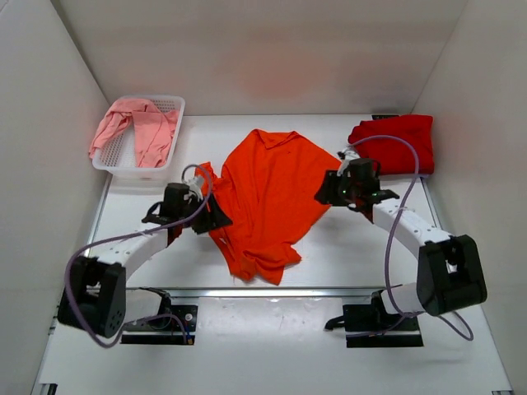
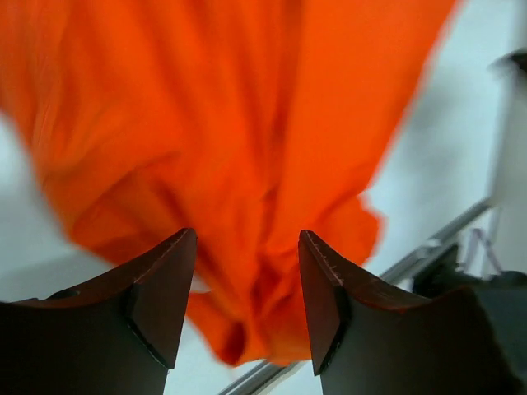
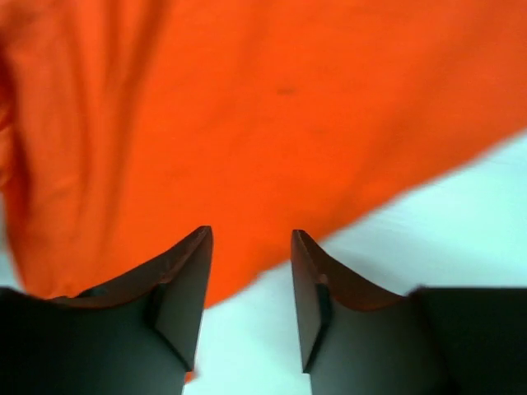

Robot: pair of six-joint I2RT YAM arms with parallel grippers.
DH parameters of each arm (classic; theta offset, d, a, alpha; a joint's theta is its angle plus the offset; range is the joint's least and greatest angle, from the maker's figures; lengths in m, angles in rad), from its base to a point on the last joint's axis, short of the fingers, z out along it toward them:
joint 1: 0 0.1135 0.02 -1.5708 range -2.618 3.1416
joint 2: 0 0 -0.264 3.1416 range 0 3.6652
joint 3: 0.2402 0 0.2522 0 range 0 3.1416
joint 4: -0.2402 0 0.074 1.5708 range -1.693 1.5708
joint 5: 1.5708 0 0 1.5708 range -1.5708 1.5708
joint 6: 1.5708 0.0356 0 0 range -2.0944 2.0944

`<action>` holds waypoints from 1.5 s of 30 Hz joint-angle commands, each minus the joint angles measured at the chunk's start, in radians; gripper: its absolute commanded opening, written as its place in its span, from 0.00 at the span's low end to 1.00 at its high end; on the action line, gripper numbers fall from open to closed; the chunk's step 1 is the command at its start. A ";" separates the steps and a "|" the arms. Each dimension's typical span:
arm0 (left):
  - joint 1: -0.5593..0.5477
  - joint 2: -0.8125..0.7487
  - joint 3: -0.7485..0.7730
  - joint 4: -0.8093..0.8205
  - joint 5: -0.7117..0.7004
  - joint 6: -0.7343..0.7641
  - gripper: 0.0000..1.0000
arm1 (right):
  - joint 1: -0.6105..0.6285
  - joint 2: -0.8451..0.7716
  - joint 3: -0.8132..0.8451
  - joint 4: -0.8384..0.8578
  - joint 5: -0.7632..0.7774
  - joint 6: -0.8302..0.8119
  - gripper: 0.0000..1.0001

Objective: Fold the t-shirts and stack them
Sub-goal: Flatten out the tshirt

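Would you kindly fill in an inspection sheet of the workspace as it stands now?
Surface: white table, no spills seen.
Job's things: orange t-shirt spread rumpled mid-table; red t-shirt apparently folded at the far right; pink t-shirt heaped in the basket, spilling over its rim.
Clutter: white mesh basket at the far left; nothing else seen.
Claws: left claw open at the orange t-shirt's left edge; right claw open at its right edge; neither holds cloth.
Cables: a purple cable loops along each arm.
Surroundings: plain white walls on three sides.
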 commanded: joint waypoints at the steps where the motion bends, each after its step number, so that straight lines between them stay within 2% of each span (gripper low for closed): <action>1: -0.032 0.080 -0.041 0.019 -0.093 0.031 0.63 | -0.115 0.096 0.046 0.002 -0.069 -0.069 0.39; 2: -0.041 0.096 -0.038 0.018 -0.102 0.033 0.63 | -0.149 0.115 0.061 -0.004 -0.074 -0.089 0.38; 4: -0.041 0.149 -0.026 0.018 -0.128 0.050 0.62 | -0.164 0.194 0.110 -0.018 -0.062 -0.106 0.29; 6: -0.035 0.183 0.002 0.010 -0.161 0.065 0.62 | -0.172 0.246 0.138 -0.007 -0.043 -0.124 0.27; 11: -0.029 0.286 0.078 0.009 -0.221 0.083 0.61 | -0.186 0.369 0.222 -0.032 -0.017 -0.117 0.14; 13: -0.035 0.347 0.152 -0.020 -0.251 0.105 0.62 | -0.195 0.414 0.281 -0.093 0.004 -0.114 0.01; 17: -0.032 0.507 0.296 -0.089 -0.273 0.155 0.60 | -0.195 0.417 0.272 -0.152 0.093 -0.097 0.00; 23: 0.031 0.686 0.572 -0.168 -0.293 0.172 0.60 | -0.204 0.415 0.257 -0.291 0.130 -0.087 0.00; 27: 0.066 0.888 0.905 -0.310 -0.299 0.214 0.60 | -0.183 0.395 0.195 -0.317 0.117 -0.075 0.00; 29: 0.063 0.993 1.146 -0.405 -0.310 0.246 0.60 | -0.161 0.373 0.165 -0.328 0.109 -0.058 0.00; 30: 0.065 1.054 1.207 -0.457 -0.311 0.248 0.60 | -0.152 0.365 0.149 -0.331 0.113 -0.051 0.00; 32: 0.056 1.140 1.429 -0.542 -0.317 0.273 0.60 | -0.134 0.339 0.108 -0.340 0.107 -0.034 0.00; 35: 0.057 1.228 1.638 -0.609 -0.281 0.290 0.60 | -0.127 0.311 0.094 -0.314 0.126 -0.037 0.00; 37: 0.053 1.234 1.703 -0.651 -0.254 0.303 0.60 | -0.140 0.296 0.103 -0.306 0.130 -0.051 0.00; 39: 0.057 1.158 1.677 -0.665 -0.233 0.333 0.62 | -0.146 0.261 0.135 -0.290 0.139 -0.069 0.00; 40: 0.053 1.113 1.595 -0.631 -0.218 0.341 0.63 | -0.149 0.247 0.141 -0.293 0.144 -0.078 0.01; 42: 0.068 0.910 1.380 -0.519 -0.180 0.323 0.65 | -0.140 0.183 0.175 -0.264 0.169 -0.107 0.19; 43: 0.085 0.787 1.226 -0.414 -0.161 0.312 0.68 | -0.147 0.170 0.183 -0.262 0.181 -0.117 0.32; 45: 0.118 0.619 0.922 -0.231 -0.101 0.219 0.73 | -0.155 0.129 0.204 -0.261 0.212 -0.123 0.48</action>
